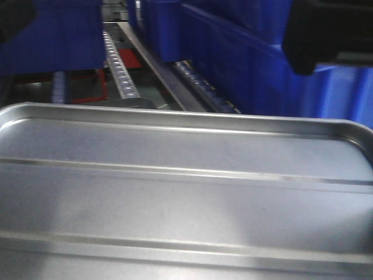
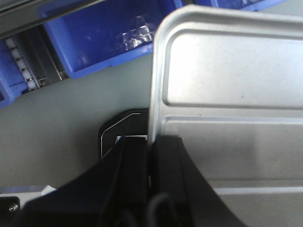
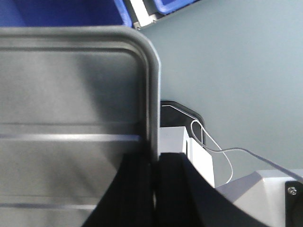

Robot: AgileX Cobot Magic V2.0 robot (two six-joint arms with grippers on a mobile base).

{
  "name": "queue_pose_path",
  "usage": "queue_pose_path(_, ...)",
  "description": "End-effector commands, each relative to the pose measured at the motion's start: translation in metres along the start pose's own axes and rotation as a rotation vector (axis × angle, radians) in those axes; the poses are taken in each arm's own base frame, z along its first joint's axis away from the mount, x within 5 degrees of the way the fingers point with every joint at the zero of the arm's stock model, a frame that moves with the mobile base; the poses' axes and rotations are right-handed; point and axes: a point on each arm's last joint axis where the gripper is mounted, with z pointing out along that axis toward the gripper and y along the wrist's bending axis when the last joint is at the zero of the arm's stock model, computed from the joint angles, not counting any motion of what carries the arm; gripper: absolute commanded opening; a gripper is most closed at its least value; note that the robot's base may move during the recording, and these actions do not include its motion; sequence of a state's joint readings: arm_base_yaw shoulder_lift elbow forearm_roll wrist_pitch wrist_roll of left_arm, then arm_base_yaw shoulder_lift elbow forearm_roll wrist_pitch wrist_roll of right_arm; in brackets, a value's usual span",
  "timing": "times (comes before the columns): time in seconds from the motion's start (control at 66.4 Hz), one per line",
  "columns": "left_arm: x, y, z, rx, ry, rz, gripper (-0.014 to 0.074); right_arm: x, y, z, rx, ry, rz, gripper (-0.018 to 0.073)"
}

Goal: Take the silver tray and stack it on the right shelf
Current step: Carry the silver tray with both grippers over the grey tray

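The silver tray (image 1: 186, 192) is hanging between the robot's two arms and filling the lower two-thirds of the front view, base up toward the camera. Its long axis is running left to right across the frame. The two raised ridges are lying along that same line. The far long rim is facing the right shelf (image 1: 120, 70), whose tracks of white rollers are sloping away at upper centre. Blue bins (image 1: 245, 64) are crowding the upper right of the frame above and behind that rim. Shelf frame and shadow are showing beyond the rim at left and centre, and the tray is standing short of both shelf and bins.

In the left wrist view, the left gripper (image 2: 149, 161) is biting the tray's short edge, its black fingers (image 2: 132, 161) clenched on either side of the rolled rim at lower centre. Grey floor (image 2: 47, 123) is spreading to the left of that edge, with another blue bin (image 2: 94, 38) and a roller track along the top.

In the right wrist view, the right gripper (image 3: 155, 163) is grasping the opposite short edge just below a rounded corner, fingers (image 3: 137, 175) pinched tight on the rim. Grey floor is opening out to the right of it, where a white cable (image 3: 222, 151) is looping past the robot's pale housing at lower right.
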State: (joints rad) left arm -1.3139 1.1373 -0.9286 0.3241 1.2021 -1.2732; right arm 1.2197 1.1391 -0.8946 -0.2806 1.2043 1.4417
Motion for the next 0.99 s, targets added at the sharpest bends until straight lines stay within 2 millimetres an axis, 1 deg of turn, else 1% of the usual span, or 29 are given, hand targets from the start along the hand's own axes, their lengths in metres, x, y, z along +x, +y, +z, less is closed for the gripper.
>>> queue_pose_path(0.0, -0.001, 0.0124, -0.0107, -0.095, -0.002, 0.005, -0.0085, -0.0048, -0.0098, -0.0107, 0.069, -0.034, -0.005, 0.0059)
queue_pose_path(0.98, -0.001, 0.0124, -0.0107, -0.095, -0.002, 0.005, -0.0085, -0.0048, -0.0098, -0.0107, 0.069, -0.034, -0.005, 0.0059)
